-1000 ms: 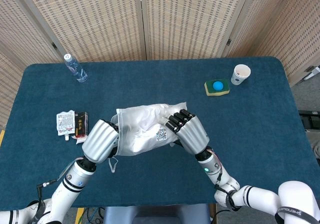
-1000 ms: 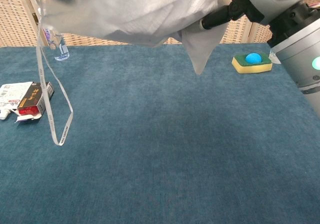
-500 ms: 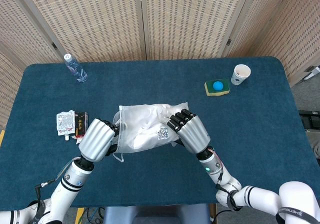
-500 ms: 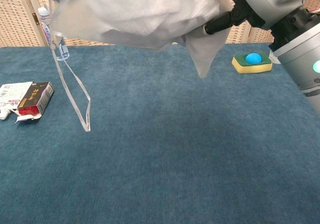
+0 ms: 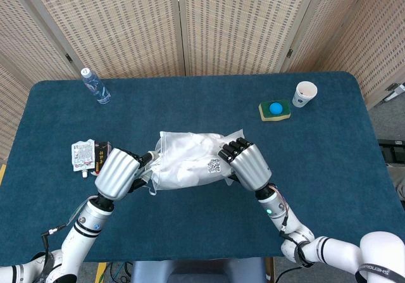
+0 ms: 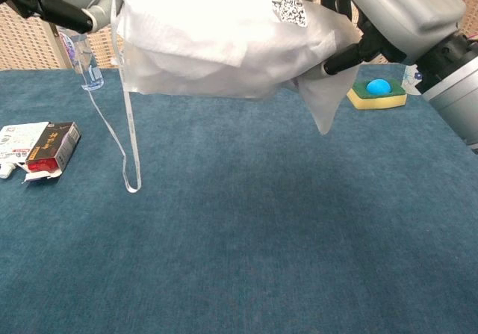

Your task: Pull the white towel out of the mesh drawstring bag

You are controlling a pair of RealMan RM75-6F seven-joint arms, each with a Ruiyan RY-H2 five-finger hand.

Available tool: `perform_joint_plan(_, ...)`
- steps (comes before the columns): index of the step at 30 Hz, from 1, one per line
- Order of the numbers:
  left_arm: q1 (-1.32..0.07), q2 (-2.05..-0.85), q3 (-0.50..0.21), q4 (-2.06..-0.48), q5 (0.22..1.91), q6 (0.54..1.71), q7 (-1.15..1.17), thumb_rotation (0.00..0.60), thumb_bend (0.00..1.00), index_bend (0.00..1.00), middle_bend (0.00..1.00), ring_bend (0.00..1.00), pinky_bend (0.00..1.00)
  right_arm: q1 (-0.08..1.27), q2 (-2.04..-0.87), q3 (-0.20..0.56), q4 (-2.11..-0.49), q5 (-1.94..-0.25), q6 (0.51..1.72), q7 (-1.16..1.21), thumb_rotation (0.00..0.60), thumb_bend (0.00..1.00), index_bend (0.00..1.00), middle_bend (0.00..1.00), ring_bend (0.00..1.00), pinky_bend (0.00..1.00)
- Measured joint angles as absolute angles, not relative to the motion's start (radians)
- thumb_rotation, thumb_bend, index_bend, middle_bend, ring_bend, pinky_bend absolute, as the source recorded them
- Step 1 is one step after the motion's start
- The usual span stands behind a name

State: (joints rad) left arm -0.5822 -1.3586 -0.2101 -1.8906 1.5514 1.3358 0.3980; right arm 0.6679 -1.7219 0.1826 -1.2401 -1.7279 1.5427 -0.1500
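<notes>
A white mesh drawstring bag [image 5: 190,164] [image 6: 224,46] hangs in the air above the table between my two hands, bulging with the white towel [image 6: 190,20] inside it. My right hand [image 5: 247,163] [image 6: 403,9] grips the bag's closed end, next to a QR label [image 6: 289,11]. At the bag's open mouth my left hand [image 5: 117,173] [image 6: 52,1] holds the edge. The drawstring loop [image 6: 128,151] dangles from the mouth down toward the table. How far the towel sticks out of the mouth I cannot tell.
A black and red box [image 5: 101,157] [image 6: 51,146] and a white packet [image 5: 82,155] lie at the left. A water bottle [image 5: 95,85] stands at the back left. A sponge with a blue ball [image 5: 274,110] [image 6: 377,93] and a paper cup [image 5: 305,94] sit at the back right.
Both hands and the bag have shifted to the right and come lower in the chest view. The drawstring loop has swung right with them.
</notes>
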Motion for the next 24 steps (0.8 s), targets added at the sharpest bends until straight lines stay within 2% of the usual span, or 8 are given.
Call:
perform_joint_plan(7,-0.578,-1.360,-0.195,-1.854,1.552,1.329,0.413,0.600,0.58,0.74,1.00,0.97,1.00,0.641,-1.660,0.155,-1.283,-1.682,1.475,-0.134,0.600,0.35,0.63,0.64,0.60,0.67)
perform_joint_plan(10,-0.578,-1.368,-0.194,-1.838,1.543,1.326,0.415,0.600,0.58,0.74,1.00,0.97,1.00,0.629,-1.634,0.145,-1.301,-1.663,1.451,-0.132,0.600,0.30,0.60,0.61,0.57,0.67)
perform_joint_plan(16,-0.584,-1.381,-0.196,-1.821,1.533,1.316,0.429,0.600,0.58,0.74,1.00,0.97,1.00,0.615,-1.585,0.134,-1.344,-1.622,1.390,-0.144,0.600,0.03,0.36,0.45,0.43,0.64)
perform_joint_plan(20,-0.589,-1.393,-0.192,-1.808,1.529,1.307,0.450,0.600,0.58,0.74,1.00,0.97,1.00,0.609,-1.557,0.128,-1.381,-1.583,1.336,-0.171,0.600,0.00,0.24,0.34,0.34,0.58)
perform_joint_plan(24,-0.591,-1.404,-0.192,-1.796,1.520,1.304,0.459,0.600,0.58,0.74,1.00,0.97,1.00,0.602,-1.536,0.126,-1.407,-1.546,1.298,-0.209,0.600,0.00,0.18,0.29,0.27,0.53)
